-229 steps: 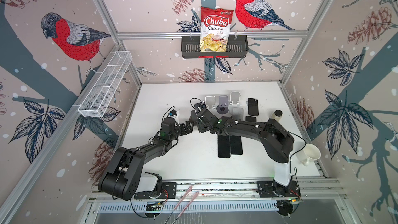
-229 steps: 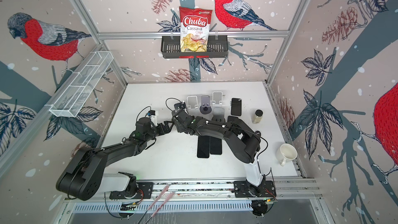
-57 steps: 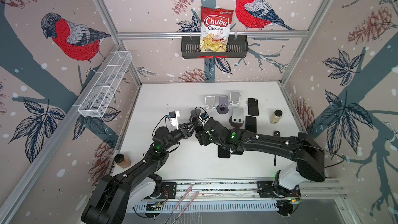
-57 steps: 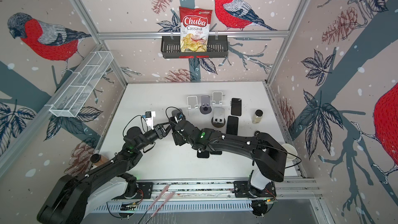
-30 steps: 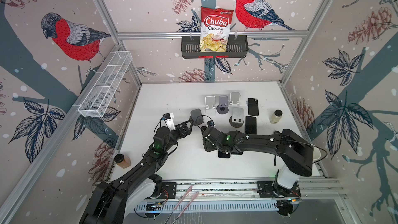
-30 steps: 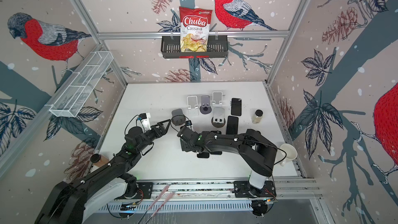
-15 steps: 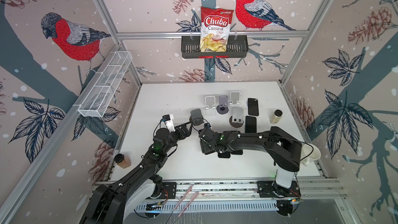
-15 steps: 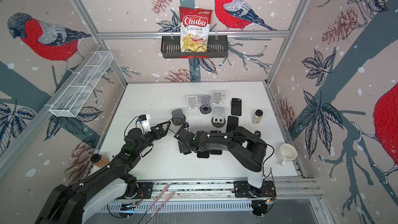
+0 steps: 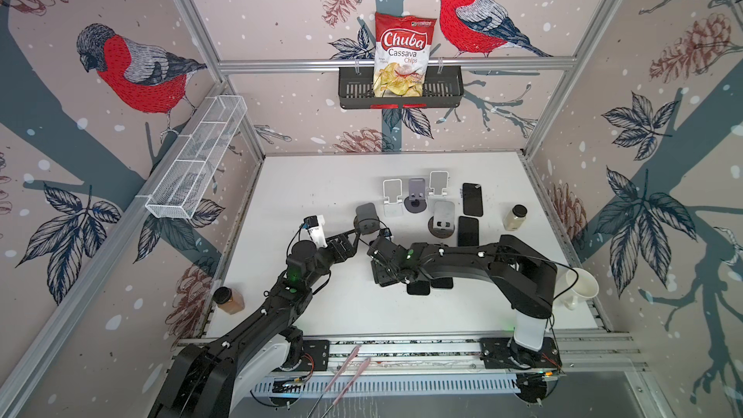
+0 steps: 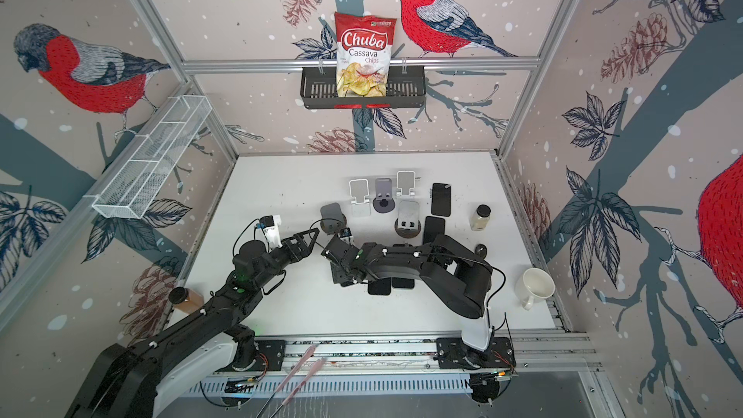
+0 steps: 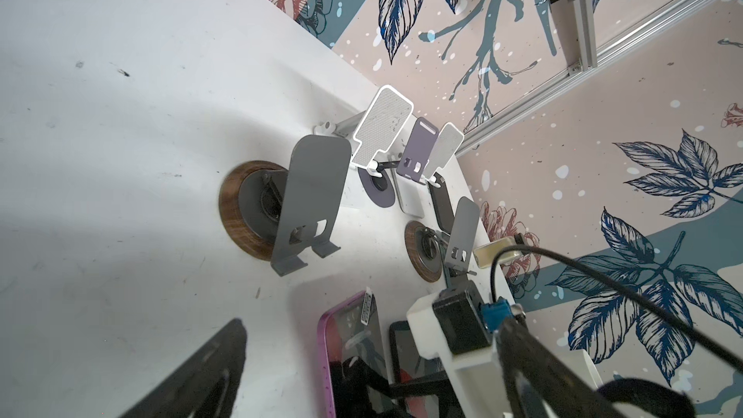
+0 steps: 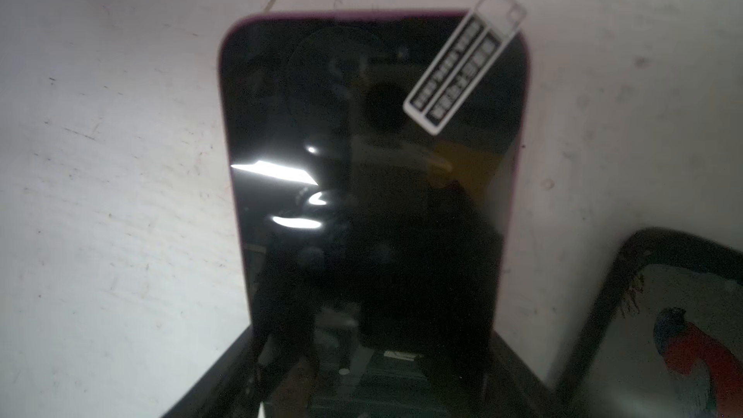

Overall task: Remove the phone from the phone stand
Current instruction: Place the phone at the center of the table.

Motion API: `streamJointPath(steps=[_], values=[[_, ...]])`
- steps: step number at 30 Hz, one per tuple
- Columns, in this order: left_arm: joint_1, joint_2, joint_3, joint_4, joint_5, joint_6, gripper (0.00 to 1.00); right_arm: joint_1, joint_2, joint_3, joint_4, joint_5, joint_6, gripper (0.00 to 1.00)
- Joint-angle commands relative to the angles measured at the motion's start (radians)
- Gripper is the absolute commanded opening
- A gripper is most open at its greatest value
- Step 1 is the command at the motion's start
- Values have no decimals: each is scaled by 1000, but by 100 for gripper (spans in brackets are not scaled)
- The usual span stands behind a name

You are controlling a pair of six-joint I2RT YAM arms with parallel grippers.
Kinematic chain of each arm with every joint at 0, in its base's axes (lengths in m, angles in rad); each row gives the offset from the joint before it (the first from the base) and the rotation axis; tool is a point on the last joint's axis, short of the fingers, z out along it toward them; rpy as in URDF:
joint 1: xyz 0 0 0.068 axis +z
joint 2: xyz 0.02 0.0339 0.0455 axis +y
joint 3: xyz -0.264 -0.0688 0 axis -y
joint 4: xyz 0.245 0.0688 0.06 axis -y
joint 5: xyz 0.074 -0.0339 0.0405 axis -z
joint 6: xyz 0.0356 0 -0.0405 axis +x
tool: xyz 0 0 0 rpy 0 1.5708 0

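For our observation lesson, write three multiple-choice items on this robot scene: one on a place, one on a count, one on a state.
1. Where is the pink-edged phone?
A. leaning on a stand
B. lying on the table
C. in the white mug

2. How many phone stands are on the table?
A. two
B. five
C. eight

3. How is the left claw?
A. open and empty
B. shut on a phone
C. shut on a stand

Answers:
1 B, it lies screen up on the white surface.
2 B, two white, one purple and two grey stands show.
3 A, its jaws stand apart with nothing between them.
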Motion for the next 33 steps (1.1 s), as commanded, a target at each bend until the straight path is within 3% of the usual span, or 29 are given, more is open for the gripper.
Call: streamJointPath(steps=[1, 15, 33], values=[[3, 0, -3, 35, 8, 0, 96, 2, 17, 8, -117, -52, 39, 65], [2, 10, -32, 84, 18, -21, 96, 5, 32, 48, -184, -5, 10, 67], [3, 4, -53, 100, 27, -42, 96, -4, 101, 173, -310, -76, -63, 72]])
